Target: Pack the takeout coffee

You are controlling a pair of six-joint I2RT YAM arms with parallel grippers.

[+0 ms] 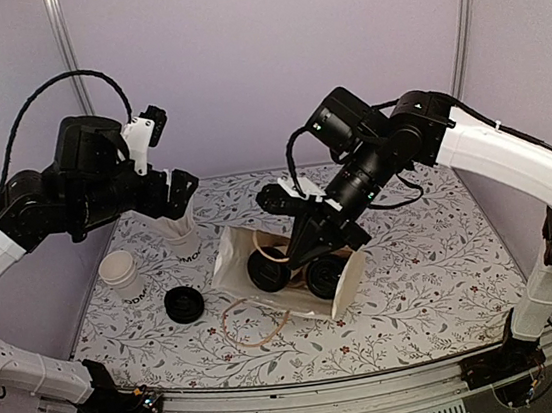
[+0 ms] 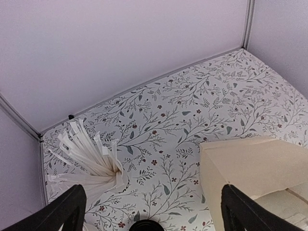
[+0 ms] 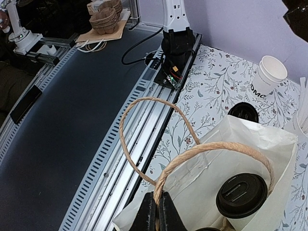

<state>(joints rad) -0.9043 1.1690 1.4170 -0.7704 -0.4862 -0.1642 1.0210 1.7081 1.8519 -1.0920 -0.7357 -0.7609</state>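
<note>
At the bag mouth: your right gripper (image 3: 157, 211) is pinching its jaws tight on the farther twine handle (image 3: 216, 145) of the white paper bag (image 3: 255, 137).
Takeout coffee: the takeout coffee (image 3: 241, 195) is sitting inside the bag, black lid facing the opening, with a second lidded cup (image 1: 325, 277) lying beside it.
Left gripper: your left gripper (image 2: 154, 204) is hanging with its fingers spread wide, gripping nothing, just above the cup of white sticks (image 2: 91, 163).
Risk, single handle: you are holding one handle only, while the near handle (image 3: 144, 103) is lying slack toward the table's near edge. In my judgement, a pull from here is going to tip the bag and slide both cups toward the mouth.
Risk, thin grip: the twine is sitting at the very fingertips, so a sharp move is likely to let it slip.
Risk, left side: the sticks are standing near the bag, so a careless sweep of the left arm is likely to knock them over.
Top view alone: it is showing both arms, the bag's whole outline, the stacked white cups (image 1: 120, 271) and a loose black lid (image 1: 183, 304).
Right wrist alone: it is showing the pinch on the twine from close up.
Left wrist alone: it is showing the wide gap between the left fingers.
Undetermined: I cannot tell whether the bag is standing upright or leaning.
</note>
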